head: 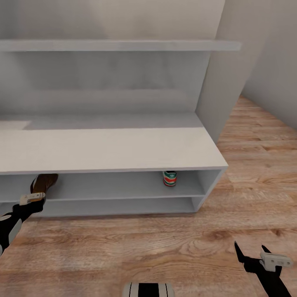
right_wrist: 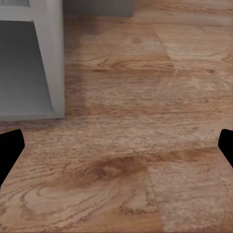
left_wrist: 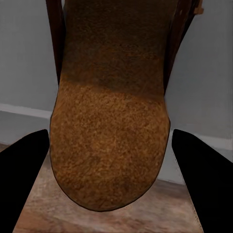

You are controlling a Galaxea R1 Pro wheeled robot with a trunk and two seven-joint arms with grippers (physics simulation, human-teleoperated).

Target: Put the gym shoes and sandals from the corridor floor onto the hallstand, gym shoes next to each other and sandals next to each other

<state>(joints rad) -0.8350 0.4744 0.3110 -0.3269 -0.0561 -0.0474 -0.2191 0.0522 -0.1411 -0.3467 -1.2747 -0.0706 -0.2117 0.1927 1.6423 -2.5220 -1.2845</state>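
**Q:** Nearest ground first. What are you seeing?

**A:** My right gripper (head: 252,252) is hovering low over the corridor floor (head: 165,251) at near right, fingers spread wide apart, nothing between them. In the right wrist view, bare wood-grain planks are lying under it, with the hallstand's (right_wrist: 48,63) end wall just beyond.

**Q:** And the left side?

**A:** My left gripper (head: 36,197) is reaching to the left end of the hallstand (head: 123,150), at the mouth of the upper open shelf. A dark brown sandal (head: 44,183) is sitting between its fingers. In the left wrist view the sandal (left_wrist: 109,141) is showing its tan footbed, toe end pointing away. My two fingers (left_wrist: 24,184) are standing either side of it with a gap showing, so I cannot tell whether they are gripping.

**Q:** Farther along?

**A:** A gym shoe (head: 169,178) is resting inside the upper shelf, near the right end, heel toward me, green stripes and red patch showing. Beyond, a thin wall shelf (head: 123,45) is running across the grey wall.
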